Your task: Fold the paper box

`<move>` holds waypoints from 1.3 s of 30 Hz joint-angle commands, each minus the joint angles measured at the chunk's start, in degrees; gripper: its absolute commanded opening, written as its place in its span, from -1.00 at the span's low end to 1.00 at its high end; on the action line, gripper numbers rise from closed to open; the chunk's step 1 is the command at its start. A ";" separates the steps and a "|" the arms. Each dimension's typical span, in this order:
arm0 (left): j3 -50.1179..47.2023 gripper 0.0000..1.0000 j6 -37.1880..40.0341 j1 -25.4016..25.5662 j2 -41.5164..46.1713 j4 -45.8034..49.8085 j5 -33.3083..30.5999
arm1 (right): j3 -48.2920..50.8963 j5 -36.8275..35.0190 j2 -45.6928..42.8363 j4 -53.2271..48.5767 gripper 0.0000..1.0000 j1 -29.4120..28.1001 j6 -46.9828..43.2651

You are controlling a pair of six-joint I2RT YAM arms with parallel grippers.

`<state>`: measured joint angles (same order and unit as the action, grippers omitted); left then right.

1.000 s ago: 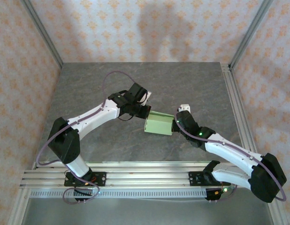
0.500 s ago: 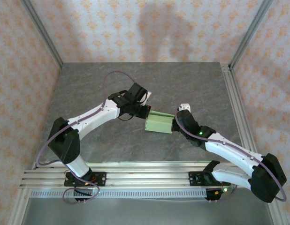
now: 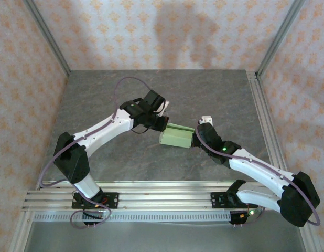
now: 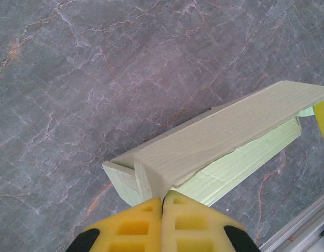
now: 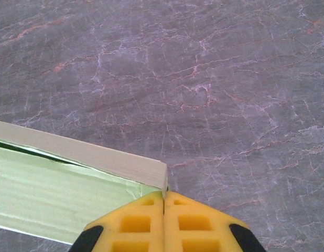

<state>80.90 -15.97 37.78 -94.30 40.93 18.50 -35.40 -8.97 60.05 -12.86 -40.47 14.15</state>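
Note:
The paper box (image 3: 176, 137) is a pale light-green, partly folded long box held above the grey table between both arms. My left gripper (image 3: 163, 124) pinches its left end; in the left wrist view the yellow fingers (image 4: 131, 226) are shut on a corner flap of the paper box (image 4: 214, 142). My right gripper (image 3: 196, 135) holds the right end; in the right wrist view its yellow fingers (image 5: 196, 220) are shut on the corner edge of the paper box (image 5: 57, 178). The box's upper panel tilts over its lighter green inside.
The grey marble-patterned table (image 3: 214, 100) extends behind and around the box. Aluminium rails (image 3: 151, 197) run along the near edge, and a frame post (image 3: 264, 121) lines the right side. Patterned walls enclose the back and sides.
The box has moved slightly up, and it looks flatter and narrower from above. Both grippers kept their hold and shifted with it.

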 commanded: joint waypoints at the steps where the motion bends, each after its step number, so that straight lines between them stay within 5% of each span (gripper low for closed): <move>1: 1.59 -1.00 1.30 0.36 -0.71 3.02 0.08 | -1.65 -0.35 0.13 -1.66 -0.98 -0.40 0.10; 17: 5.56 -1.00 -6.03 0.10 -4.62 5.92 1.98 | -1.17 0.30 1.30 -0.95 -0.97 -0.40 -0.07; 39: 3.57 -1.00 -15.08 -1.40 -4.17 -1.71 11.32 | -0.31 -0.34 1.40 -0.41 -0.97 -0.42 -0.43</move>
<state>84.29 -30.81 35.83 -98.67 42.44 25.85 -35.59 -10.59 61.06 -13.06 -40.45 14.11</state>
